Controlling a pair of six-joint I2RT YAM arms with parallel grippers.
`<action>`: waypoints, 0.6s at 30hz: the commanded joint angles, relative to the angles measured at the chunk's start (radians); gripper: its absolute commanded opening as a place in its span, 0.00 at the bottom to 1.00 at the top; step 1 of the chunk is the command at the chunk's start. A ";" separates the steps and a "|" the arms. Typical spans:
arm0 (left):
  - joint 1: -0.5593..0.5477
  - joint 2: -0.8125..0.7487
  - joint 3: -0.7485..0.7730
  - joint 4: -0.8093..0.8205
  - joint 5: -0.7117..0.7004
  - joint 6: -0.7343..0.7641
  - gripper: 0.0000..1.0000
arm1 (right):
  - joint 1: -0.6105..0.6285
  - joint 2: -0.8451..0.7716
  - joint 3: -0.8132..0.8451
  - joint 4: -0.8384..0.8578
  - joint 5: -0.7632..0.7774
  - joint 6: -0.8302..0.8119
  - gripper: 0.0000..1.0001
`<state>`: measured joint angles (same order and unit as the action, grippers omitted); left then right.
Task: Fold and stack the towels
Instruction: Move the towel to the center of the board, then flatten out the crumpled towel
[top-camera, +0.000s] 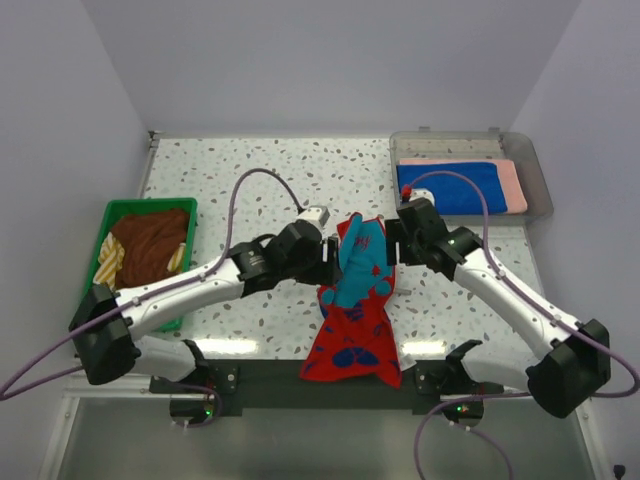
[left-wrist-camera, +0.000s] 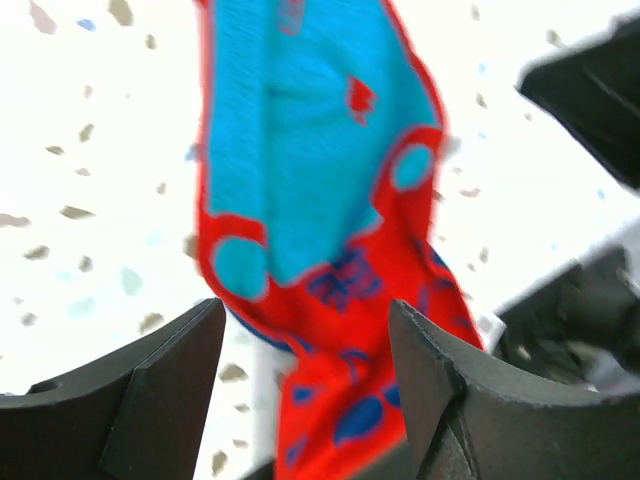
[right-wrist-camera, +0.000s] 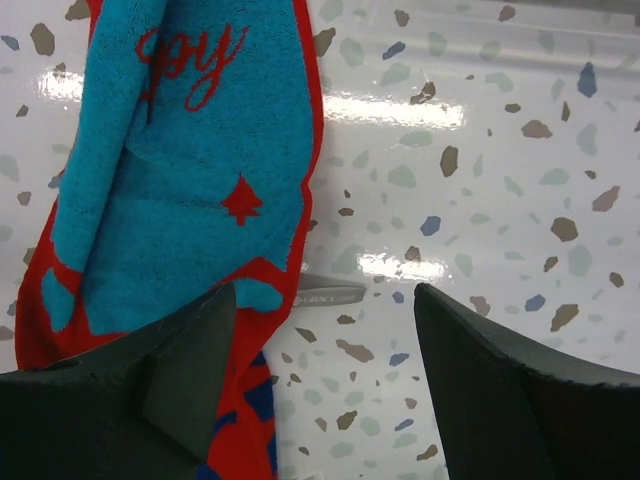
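Top external view showed the patterned towel (top-camera: 355, 300) crumpled in the middle of the table (top-camera: 250, 170), reaching from between the two claws down to the near edge. The left claw (top-camera: 333, 262) stood just beside its upper left side, and the right claw (top-camera: 392, 243) beside its upper right side. In the wrist views both claws had their fingers apart and gripped nothing. A brown towel (top-camera: 150, 250) and a striped towel (top-camera: 108, 262) lay in the basket (top-camera: 150, 203) at the left. A blue towel (top-camera: 455, 185) lay folded on a pink towel (top-camera: 512, 185) in the tray (top-camera: 535, 180) at the back right.
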<state>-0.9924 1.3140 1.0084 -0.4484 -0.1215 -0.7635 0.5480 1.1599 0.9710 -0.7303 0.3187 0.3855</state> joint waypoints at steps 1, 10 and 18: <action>0.067 0.136 0.053 0.103 0.008 0.055 0.72 | -0.011 0.063 -0.002 0.078 -0.055 0.053 0.74; 0.162 0.482 0.337 0.135 -0.033 0.142 0.68 | -0.086 0.195 -0.074 0.209 -0.230 0.081 0.60; 0.186 0.660 0.466 0.091 -0.111 0.184 0.59 | -0.092 0.297 -0.092 0.273 -0.271 0.105 0.52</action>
<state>-0.8112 1.9350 1.4330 -0.3737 -0.1726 -0.6243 0.4576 1.4311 0.8909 -0.5266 0.0837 0.4610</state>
